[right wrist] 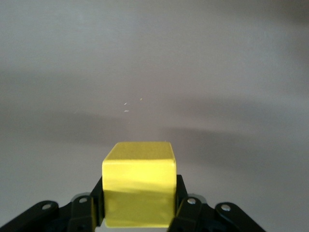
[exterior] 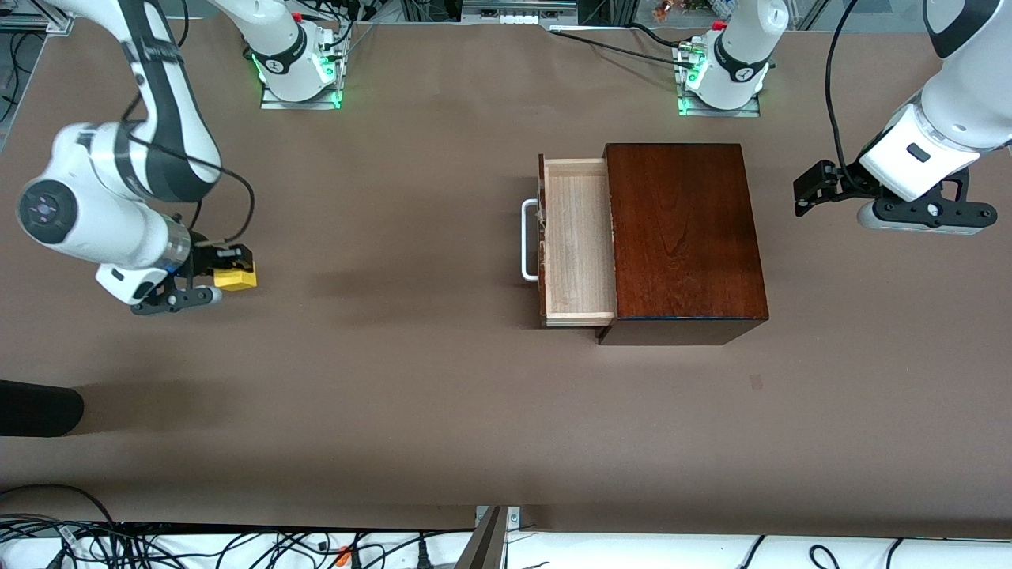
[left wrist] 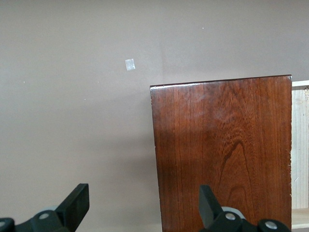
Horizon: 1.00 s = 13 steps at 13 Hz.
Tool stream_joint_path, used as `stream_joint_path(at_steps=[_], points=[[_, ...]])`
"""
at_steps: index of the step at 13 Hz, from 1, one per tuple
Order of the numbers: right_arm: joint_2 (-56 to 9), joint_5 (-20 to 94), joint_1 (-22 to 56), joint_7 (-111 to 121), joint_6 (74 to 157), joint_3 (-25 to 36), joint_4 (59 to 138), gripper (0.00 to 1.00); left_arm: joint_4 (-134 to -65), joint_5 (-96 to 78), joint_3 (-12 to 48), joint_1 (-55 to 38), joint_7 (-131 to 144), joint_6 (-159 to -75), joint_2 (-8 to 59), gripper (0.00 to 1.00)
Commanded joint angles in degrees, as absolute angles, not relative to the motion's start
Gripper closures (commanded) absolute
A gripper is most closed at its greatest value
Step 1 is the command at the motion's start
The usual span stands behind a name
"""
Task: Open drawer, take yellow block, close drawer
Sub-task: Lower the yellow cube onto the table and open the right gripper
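Observation:
The drawer (exterior: 577, 241) of pale wood stands pulled out of the mahogany box (exterior: 684, 237), its white handle (exterior: 528, 239) toward the right arm's end, and its tray shows nothing inside. My right gripper (exterior: 231, 273) is shut on the yellow block (exterior: 236, 277) over bare table at the right arm's end; the right wrist view shows the block (right wrist: 139, 186) between the fingers (right wrist: 186, 203). My left gripper (exterior: 805, 192) is open and empty, beside the box at the left arm's end; its wrist view (left wrist: 143, 208) shows the box top (left wrist: 222, 154) and a strip of drawer (left wrist: 300, 154).
A small pale patch (exterior: 757, 382) lies on the brown table nearer the front camera than the box; it also shows in the left wrist view (left wrist: 129, 64). A dark object (exterior: 35, 409) juts in at the right arm's end. Cables (exterior: 237, 545) run along the front edge.

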State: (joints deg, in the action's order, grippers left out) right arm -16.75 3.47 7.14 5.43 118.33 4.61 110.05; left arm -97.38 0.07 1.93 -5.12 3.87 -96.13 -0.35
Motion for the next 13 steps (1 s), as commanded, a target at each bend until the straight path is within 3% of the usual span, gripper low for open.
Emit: stream_joint_path(at_steps=[1,4,13], points=[[-18.6,2.8,6.7,1.0,121.5,4.1,110.8,1.00,-97.4,1.0,2.4,-4.8,3.8,-95.5,-1.1,0.00],[-22.0,1.7,6.8,-10.4,122.5,4.0,110.7,1.00,-97.4,1.0,2.4,-4.8,3.8,-95.5,-1.1,0.00],[-28.1,-1.4,6.7,-3.3,132.8,3.8,112.1,1.00,-97.4,1.0,2.4,-4.8,3.8,-95.5,-1.1,0.00]])
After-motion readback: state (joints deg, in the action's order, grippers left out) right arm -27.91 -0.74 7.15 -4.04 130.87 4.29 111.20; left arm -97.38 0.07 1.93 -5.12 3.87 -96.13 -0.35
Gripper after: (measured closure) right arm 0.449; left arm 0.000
